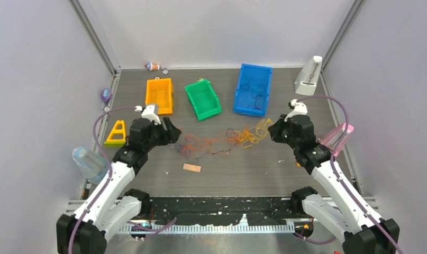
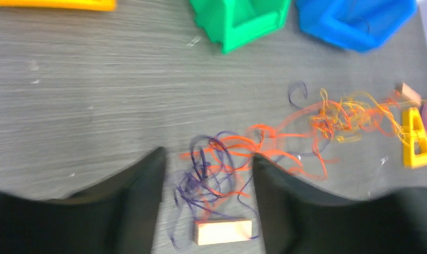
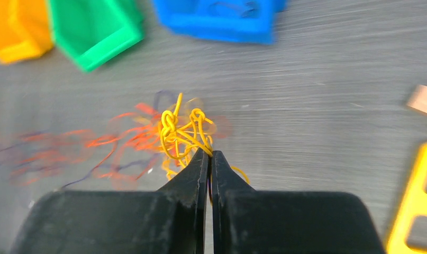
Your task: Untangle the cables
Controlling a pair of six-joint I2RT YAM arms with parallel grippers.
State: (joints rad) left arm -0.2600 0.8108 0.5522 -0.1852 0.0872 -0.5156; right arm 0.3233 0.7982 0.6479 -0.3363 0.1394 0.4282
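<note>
The cables (image 1: 221, 140) lie as one loose tangle mid-table: dark purple and orange-red strands on the left, yellow strands (image 1: 253, 133) on the right. My left gripper (image 1: 173, 133) stands open at the tangle's left end. In the left wrist view the purple and orange-red strands (image 2: 214, 172) lie between its spread fingers (image 2: 142, 196), loose, not pinched. My right gripper (image 3: 210, 153) is shut at the tangle's right end, and a knotted clump of yellow cables (image 3: 182, 132) comes out of its tips. The rest of the tangle trails off blurred to its left.
Orange bin (image 1: 160, 95), green bin (image 1: 202, 98) and blue bin (image 1: 253, 89), which holds a few dark strands, line the back. A small wooden block (image 1: 192, 168) lies near the tangle. A yellow triangular piece (image 1: 116, 133) sits left, a white stand (image 1: 308, 76) back right.
</note>
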